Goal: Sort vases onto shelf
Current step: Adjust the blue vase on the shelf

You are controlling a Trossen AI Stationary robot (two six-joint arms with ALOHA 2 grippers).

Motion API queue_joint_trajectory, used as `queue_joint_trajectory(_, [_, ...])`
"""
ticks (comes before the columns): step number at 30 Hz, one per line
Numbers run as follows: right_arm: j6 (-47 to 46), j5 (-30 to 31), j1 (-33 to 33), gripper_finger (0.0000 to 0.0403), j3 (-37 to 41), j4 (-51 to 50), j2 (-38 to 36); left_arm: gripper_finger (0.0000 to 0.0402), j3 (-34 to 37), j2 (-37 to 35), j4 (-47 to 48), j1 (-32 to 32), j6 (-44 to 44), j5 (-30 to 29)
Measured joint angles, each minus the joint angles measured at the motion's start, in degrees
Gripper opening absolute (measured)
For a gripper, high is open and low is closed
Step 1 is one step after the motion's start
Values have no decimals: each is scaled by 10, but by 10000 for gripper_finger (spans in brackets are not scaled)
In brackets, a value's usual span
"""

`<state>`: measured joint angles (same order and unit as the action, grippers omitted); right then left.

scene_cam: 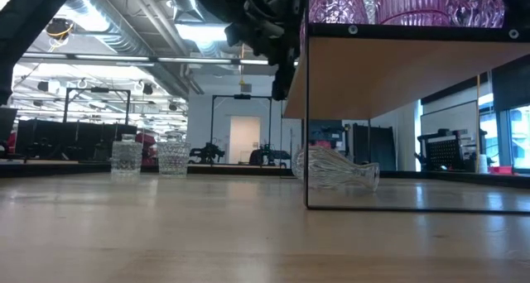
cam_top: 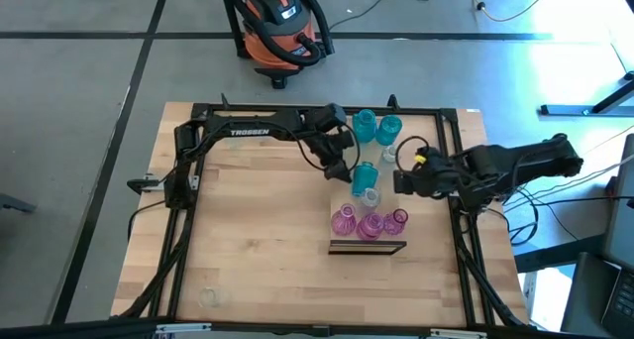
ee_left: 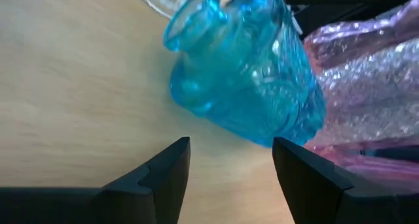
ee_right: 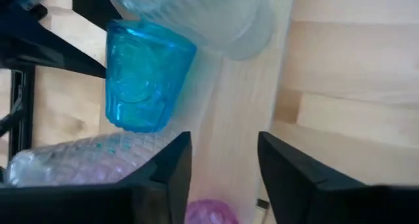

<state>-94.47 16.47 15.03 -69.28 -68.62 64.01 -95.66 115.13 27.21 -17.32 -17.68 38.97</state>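
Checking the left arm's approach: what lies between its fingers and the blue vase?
Nothing: in the left wrist view only bare shelf separates the open left gripper from the blue vase.

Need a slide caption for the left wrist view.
Left gripper, jaws apart and empty, facing a teal-blue vase beside a pink vase.

Both arms are matte black with chunky jointed segments, and the left arm (cam_top: 248, 133) has white "TROSSEN" lettering along its long link. The right arm (cam_top: 515, 166) has a little yellow spot near its wrist plus dark cables trailing off its base. Up close, each gripper's fingers (ee_left: 163, 175) are plain black angular wedges with flat faces.
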Motion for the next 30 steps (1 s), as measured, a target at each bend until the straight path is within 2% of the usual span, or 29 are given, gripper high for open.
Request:
queue_joint_trajectory(9, [-91, 37, 0, 85, 85, 91, 0, 211, 0, 0, -6, 0, -4, -9])
queue_joint_trajectory(17, [-103, 74, -17, 31, 94, 134, 22, 211, 0, 0, -10, 0, -3, -10])
queue_joint_trajectory(24, [-45, 69, -49, 17, 94, 225, 62, 211, 0, 0, -8, 0, -2, -2])
queue_joint_trajectory(30, [-16, 72, -54, 16, 94, 275, 73, 211, 1, -3, 31, -4, -1, 21])
